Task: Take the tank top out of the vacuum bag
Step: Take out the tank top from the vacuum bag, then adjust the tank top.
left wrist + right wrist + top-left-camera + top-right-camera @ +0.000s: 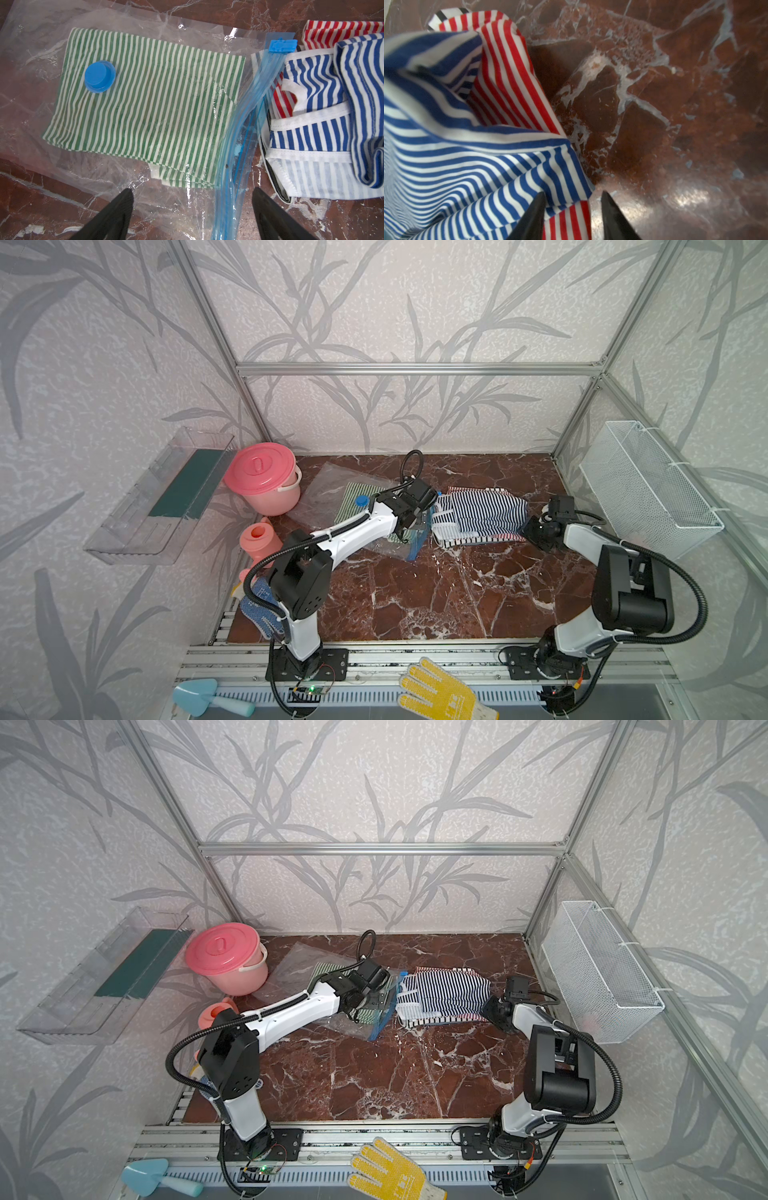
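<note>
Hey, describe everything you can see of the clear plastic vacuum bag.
The clear, crinkled plastic vacuum bag lies flat on the red-brown marble tabletop. A round blue valve cap sits on top; a blue zip strip with a blue slider clip runs along one edge. A folded green-and-white striped cloth is inside.

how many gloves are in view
2: a yellow glove on the front rail, and a blue dotted glove beside the left arm, partly hidden by it.
</note>
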Robot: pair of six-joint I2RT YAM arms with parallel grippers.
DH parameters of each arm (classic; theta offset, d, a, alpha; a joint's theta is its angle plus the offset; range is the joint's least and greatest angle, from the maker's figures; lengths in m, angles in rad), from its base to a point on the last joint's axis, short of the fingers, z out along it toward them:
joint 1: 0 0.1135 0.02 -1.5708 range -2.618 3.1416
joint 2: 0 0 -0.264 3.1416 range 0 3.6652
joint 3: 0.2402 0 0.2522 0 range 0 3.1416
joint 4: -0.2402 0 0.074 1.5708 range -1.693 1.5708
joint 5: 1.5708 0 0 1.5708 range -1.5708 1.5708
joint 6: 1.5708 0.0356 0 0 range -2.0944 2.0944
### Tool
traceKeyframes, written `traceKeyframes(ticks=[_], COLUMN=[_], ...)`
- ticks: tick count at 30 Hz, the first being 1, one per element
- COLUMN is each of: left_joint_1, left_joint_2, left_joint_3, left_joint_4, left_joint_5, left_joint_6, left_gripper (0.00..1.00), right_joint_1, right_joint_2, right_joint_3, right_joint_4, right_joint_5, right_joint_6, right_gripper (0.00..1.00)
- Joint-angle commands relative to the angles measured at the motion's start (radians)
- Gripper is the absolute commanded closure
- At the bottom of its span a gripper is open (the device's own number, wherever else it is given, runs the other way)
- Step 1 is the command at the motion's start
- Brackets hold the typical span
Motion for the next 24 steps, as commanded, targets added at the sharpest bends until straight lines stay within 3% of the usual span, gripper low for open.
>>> traceKeyframes(ticks=[1,7,11,19,24], left_joint_1=[-0.003,-0.003,-0.003,-0.003,-0.003], left_joint_2=[-0.013,-0.004,-0.002,-0.002,-0.006], left_joint_3=[0.022,0.029,0.032,0.028,0.028], left_joint_4=[-0.009,-0.016,-0.021,-0.026,-0.030], left_joint_5=[-0.012,-0.019,-0.024,-0.035,-0.044], left_joint_6=[0.014,0.019,0.023,0.029,0.032], left_gripper=[0.10,0.10,0.10,0.10,0.10], right_joint_1=[0.006,0.019,0.040,0.050,0.051], right_joint_2=[0.024,0.038,0.040,0.084,0.085], right_joint_3=[0.032,0.070,0.092,0.106,0.101], right_joint_4=[0.036,0.051,0.051,0.066,0.067], right_joint_5=[0.006,0.036,0.063,0.072,0.070], right_joint_6=[0.003,-0.018,-0.033,-0.034,-0.029], right_gripper=[0.62,0.65,0.74,0.76,0.93])
